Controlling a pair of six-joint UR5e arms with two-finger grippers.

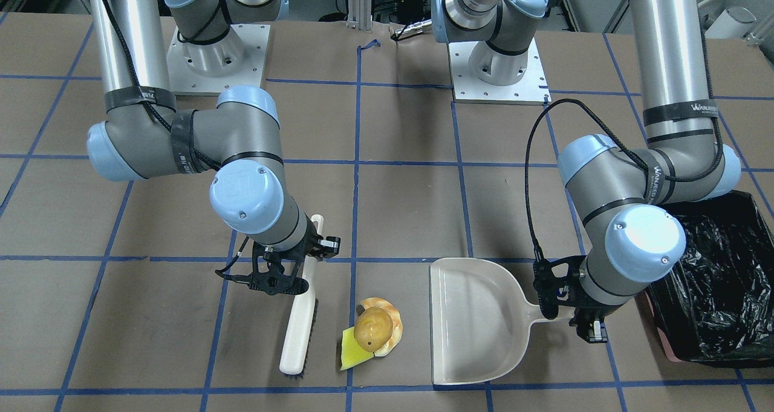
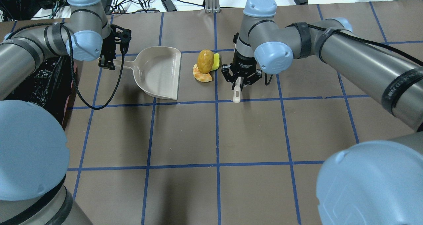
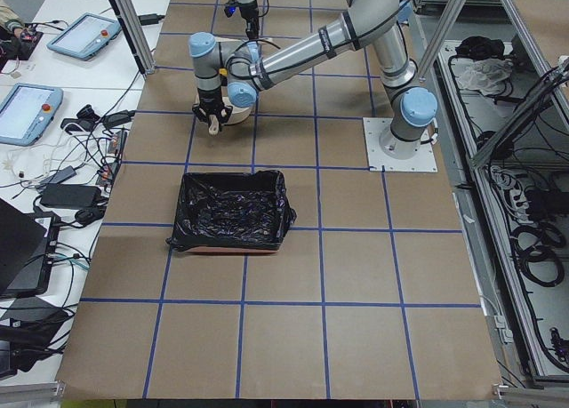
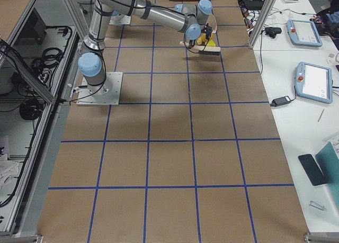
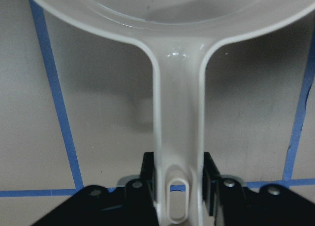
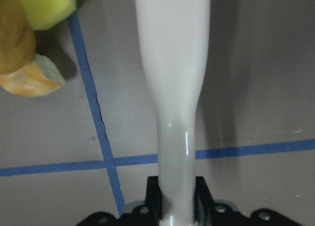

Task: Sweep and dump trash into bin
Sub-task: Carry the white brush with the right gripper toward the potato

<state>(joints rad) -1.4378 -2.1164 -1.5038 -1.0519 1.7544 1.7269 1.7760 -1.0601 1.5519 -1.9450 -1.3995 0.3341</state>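
Trash (image 1: 373, 330) btwn brush (image 1: 299, 333) & dustpan (image 1: 478, 321) — both gripped.

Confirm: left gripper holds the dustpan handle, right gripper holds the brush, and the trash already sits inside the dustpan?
One error: the trash lies on the table between the dustpan and the brush, not inside the dustpan; the exterior front-facing view shows it. Grips are right.

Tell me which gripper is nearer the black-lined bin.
Left. The left gripper, holding the dustpan by its handle, sits right beside the bin. The right gripper holds the brush, beyond the dustpan and the trash pile.
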